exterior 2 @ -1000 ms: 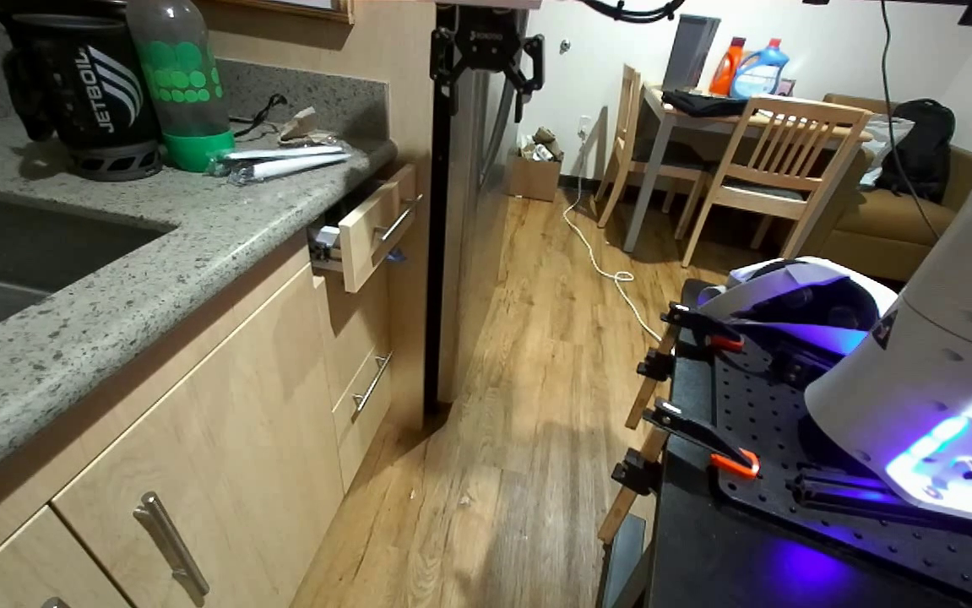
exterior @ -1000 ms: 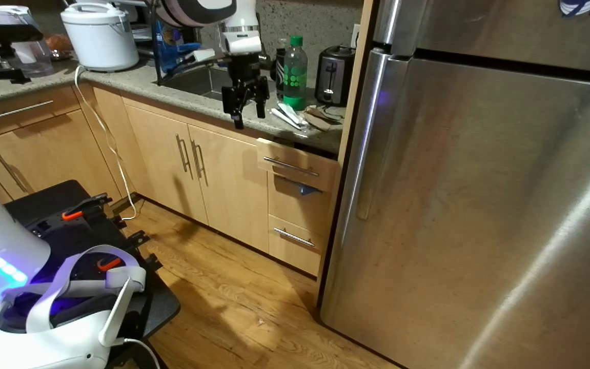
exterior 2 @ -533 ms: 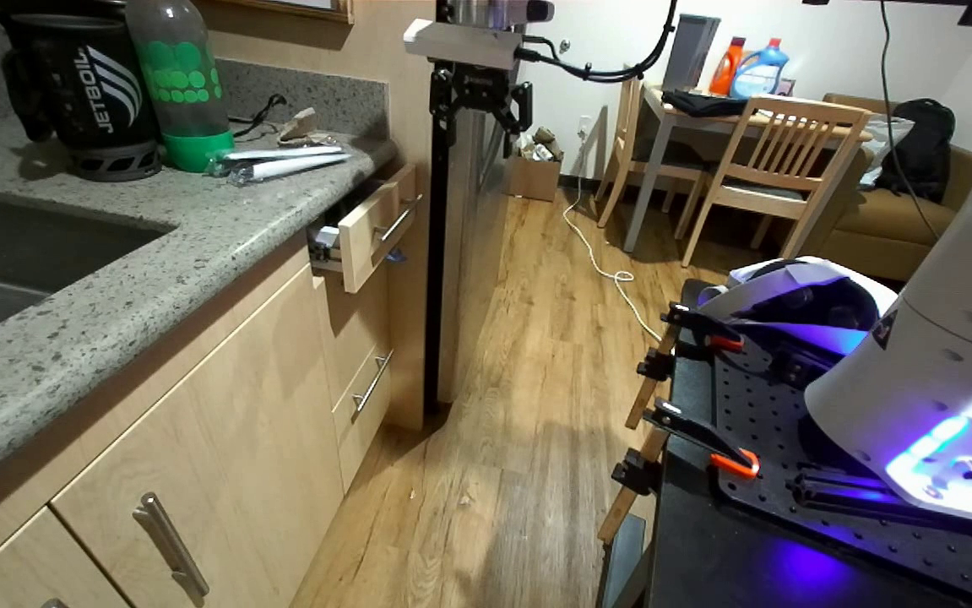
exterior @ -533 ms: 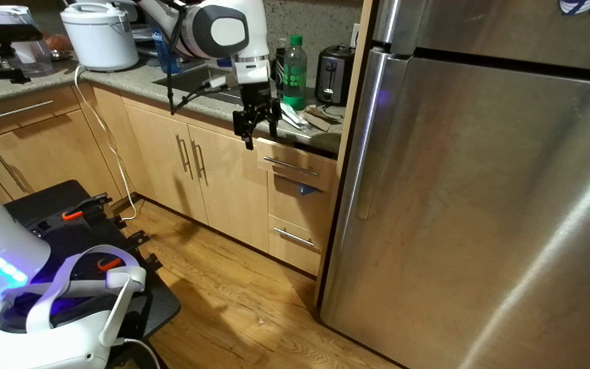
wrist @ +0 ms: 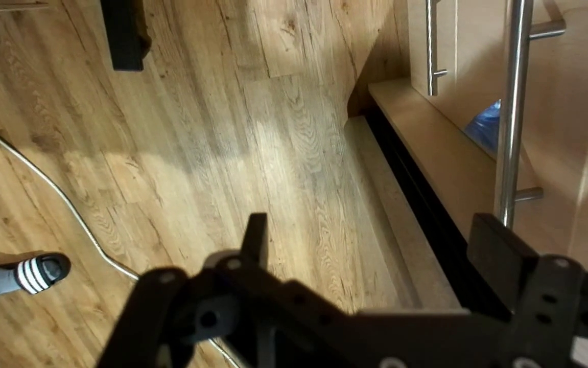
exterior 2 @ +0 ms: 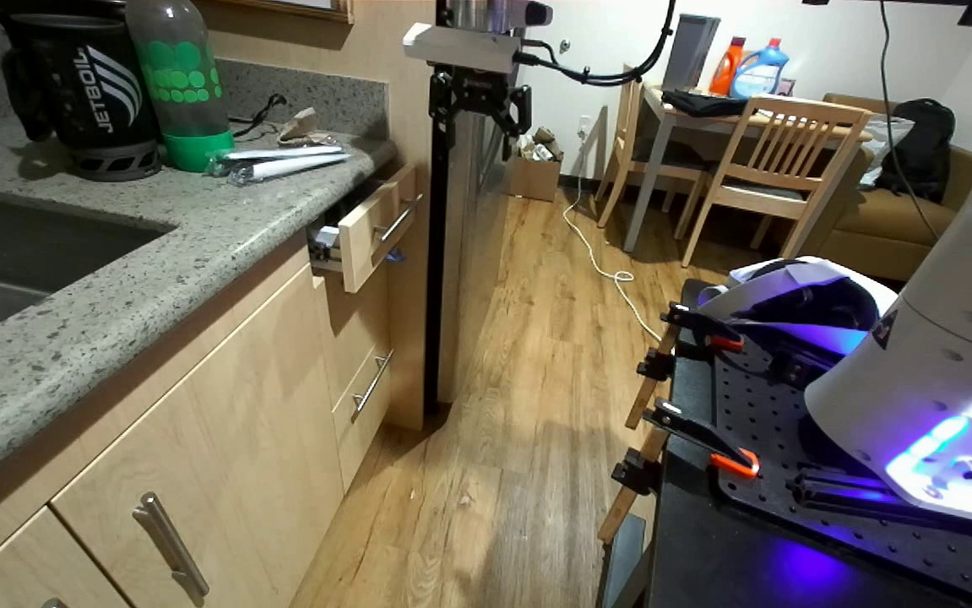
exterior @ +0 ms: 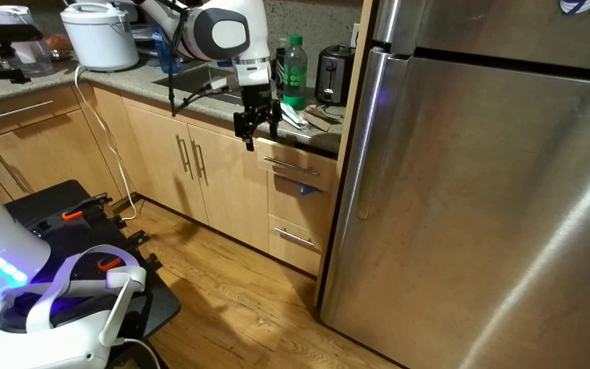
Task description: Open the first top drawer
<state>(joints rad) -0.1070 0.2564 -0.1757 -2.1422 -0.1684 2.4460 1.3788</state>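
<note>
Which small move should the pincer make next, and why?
I would probably ease the open pincer toward the silver handle, to pull further: the top drawer stands only partly out, and in the wrist view the handle is not between the fingers.

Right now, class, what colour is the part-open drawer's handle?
Silver handle, clearest in the wrist view.

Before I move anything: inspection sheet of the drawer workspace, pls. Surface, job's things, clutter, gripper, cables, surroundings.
Surface: speckled counter, sink set into it.
Job's things: first top drawer partly open, contents hard to make out.
Clutter: black JETBOIL mug, green-based bottle and white wrapped items on the counter; blue item just below that drawer.
Gripper: open, nothing held.
Cables: white cord across the wood floor; black cable looping near the gripper.
Surroundings: steel fridge; foot in a striped slide on the floor.
</note>
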